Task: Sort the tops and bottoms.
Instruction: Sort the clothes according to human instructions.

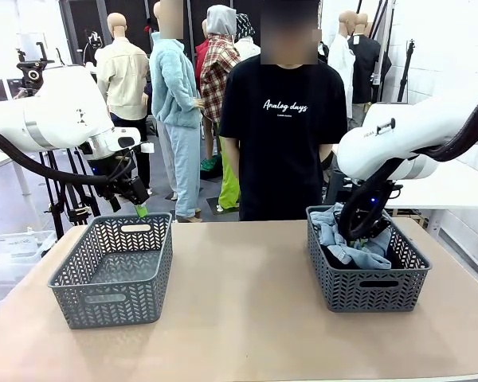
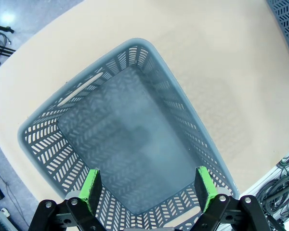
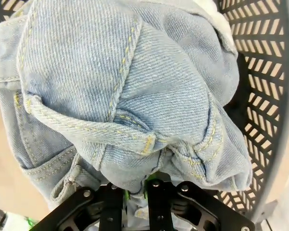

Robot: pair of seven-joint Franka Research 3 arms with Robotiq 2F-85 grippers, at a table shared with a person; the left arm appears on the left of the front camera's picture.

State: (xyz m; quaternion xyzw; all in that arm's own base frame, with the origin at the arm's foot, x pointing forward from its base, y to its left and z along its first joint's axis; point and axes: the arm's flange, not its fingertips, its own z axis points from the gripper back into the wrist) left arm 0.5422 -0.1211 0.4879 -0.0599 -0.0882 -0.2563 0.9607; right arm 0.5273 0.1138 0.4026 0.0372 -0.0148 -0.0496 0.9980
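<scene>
The right end effector (image 3: 135, 192) is pinched on the pale jeans (image 3: 130, 91), its black fingers nearly together with a fold of light-blue denim caught between them. In its wrist view the bunched denim rises straight ahead of the fingers, seams and a hemmed edge showing. To the right of the denim, against the basket wall, a dark fabric (image 3: 238, 96) shows, probably the black top, though too little is visible to be sure. A strip of white cloth (image 3: 216, 14) peeks out past the denim at the far upper edge.

In the front view that end effector (image 1: 365, 231) is down inside the right basket (image 1: 366, 294), with the pale denim (image 1: 342, 239) heaped around it and dark cloth (image 1: 382, 247) beside it. The basket stands on the tabletop (image 1: 247, 318).

The left end effector (image 2: 147, 190) is spread wide, holding nothing; its green pads (image 2: 91, 190) stand well apart. Directly below and ahead of it lies the left basket (image 2: 38, 139), its slotted grey walls and flat floor bare. In the front view this end effector (image 1: 135, 195) hangs just above the far rim of that basket (image 1: 111, 278), apart from it.

A person (image 1: 283, 127) in a black printed T-shirt stands at the far side of the tabletop, between the two baskets.
</scene>
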